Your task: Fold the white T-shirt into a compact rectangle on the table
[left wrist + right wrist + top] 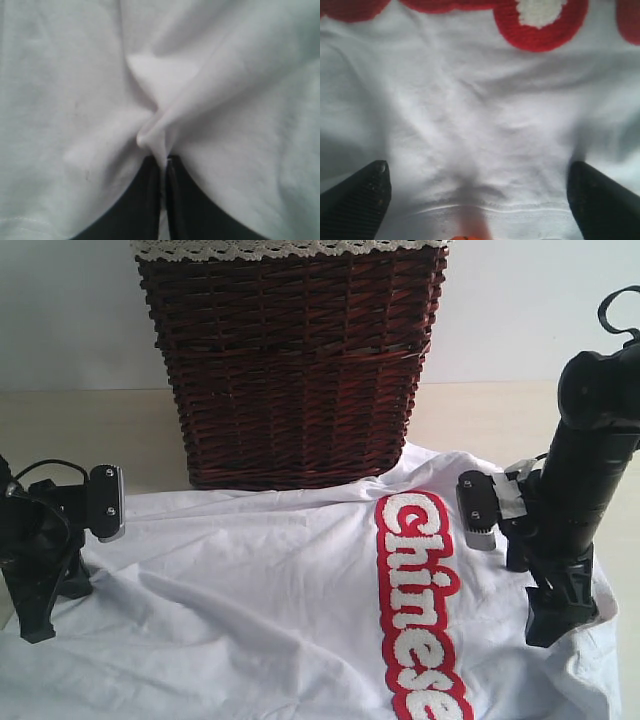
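Left gripper (164,162): closed, pinching a raised fold of the white T-shirt (250,600).
Right gripper (480,187): spread wide, empty, over the cloth.
Shirt position: lower frame, spread on the table (70,435), before the wicker basket (290,370).

one white t-shirt (250,610), one wicker basket (290,370), one lace liner (290,248), one table (70,430), two robot arms (35,550) (585,470)
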